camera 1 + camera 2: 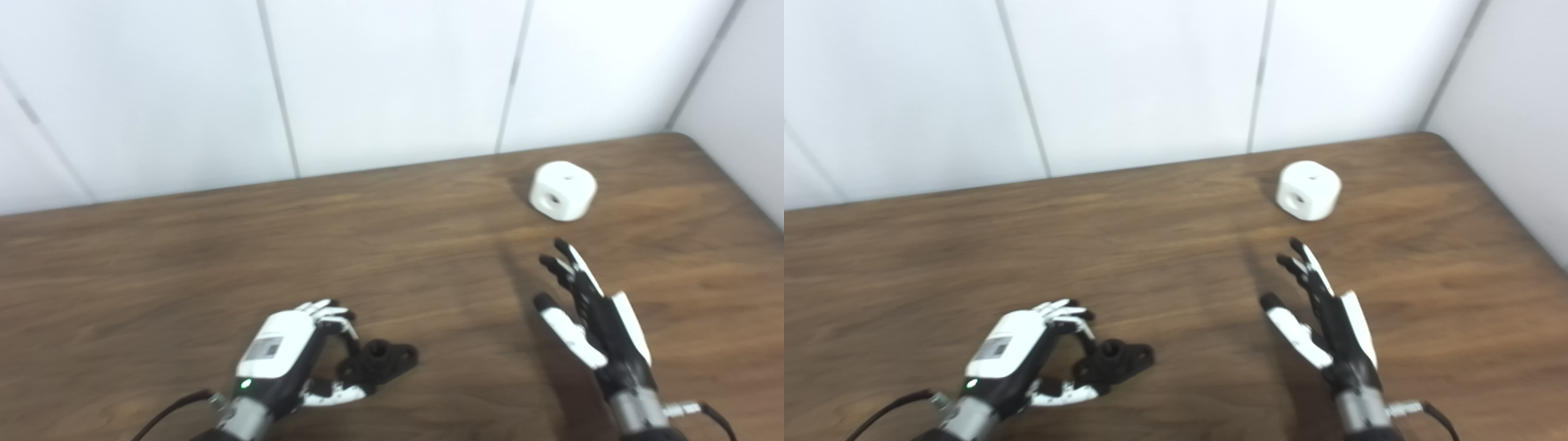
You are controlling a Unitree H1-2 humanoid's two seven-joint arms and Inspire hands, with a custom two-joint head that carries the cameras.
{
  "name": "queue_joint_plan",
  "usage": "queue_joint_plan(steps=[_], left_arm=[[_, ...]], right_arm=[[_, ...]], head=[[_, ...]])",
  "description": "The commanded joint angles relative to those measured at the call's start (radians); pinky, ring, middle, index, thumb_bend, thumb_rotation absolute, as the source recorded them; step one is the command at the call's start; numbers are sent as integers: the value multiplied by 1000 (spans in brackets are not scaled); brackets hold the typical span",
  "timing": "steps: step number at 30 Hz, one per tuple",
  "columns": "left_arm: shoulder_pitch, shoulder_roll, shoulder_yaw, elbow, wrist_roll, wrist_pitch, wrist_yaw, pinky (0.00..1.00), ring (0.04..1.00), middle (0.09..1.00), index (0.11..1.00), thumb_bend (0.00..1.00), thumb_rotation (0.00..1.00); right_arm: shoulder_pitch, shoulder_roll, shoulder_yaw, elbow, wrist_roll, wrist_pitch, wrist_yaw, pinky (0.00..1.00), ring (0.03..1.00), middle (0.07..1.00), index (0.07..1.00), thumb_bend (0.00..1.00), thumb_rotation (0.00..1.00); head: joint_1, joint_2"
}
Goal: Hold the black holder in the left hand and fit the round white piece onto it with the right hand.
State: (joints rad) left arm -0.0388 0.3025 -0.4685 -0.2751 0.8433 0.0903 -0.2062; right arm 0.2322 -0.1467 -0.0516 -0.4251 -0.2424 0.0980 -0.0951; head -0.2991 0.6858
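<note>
A: The table (pixel 184 257) looks like dark wood grain, smooth with a faint sheen. The round white piece (pixel 562 190)?

B: Matt white plastic. The black holder (pixel 378 361) seems matt and slightly rough; the hands' shells look glossy plastic.

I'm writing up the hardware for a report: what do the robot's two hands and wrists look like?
Both are black, jointed hands with white panels. The left hand has a rounded white back shell bearing a grey printed label, white finger segments and a small green light near its silver metal wrist. The right hand shows white plates along its thumb and outer edge, with dark fingertips. A black cable leaves each silver wrist.
</note>
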Motion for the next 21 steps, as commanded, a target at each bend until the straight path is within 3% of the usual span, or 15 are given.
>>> queue_joint_plan(steps=[1,4,12,16,21], left_arm=[[26,28,-9,26,5,-23,-34,890,887,789,487,521,49],[31,38,3,30,-3,-34,-34,888,884,788,487,522,50],[48,59,33,60,-20,-94,-14,850,865,776,486,522,51],[51,67,46,73,-26,-117,-12,838,862,774,486,522,50],[55,72,54,82,-22,-133,-9,830,861,776,486,521,50]], right_arm=[[-59,-7,-18,-56,-37,14,-6,935,922,898,952,596,677],[-108,-33,-24,-66,-116,69,9,917,928,919,965,629,682],[-255,-104,-40,-44,-266,198,42,915,961,973,965,701,527],[-314,-136,-39,-24,-317,242,69,971,996,981,957,721,473],[-420,-204,-43,55,-355,297,108,968,1000,992,945,758,422]], head=[[-30,-9],[-79,-29],[-125,-78],[-142,-89],[-145,-95]])
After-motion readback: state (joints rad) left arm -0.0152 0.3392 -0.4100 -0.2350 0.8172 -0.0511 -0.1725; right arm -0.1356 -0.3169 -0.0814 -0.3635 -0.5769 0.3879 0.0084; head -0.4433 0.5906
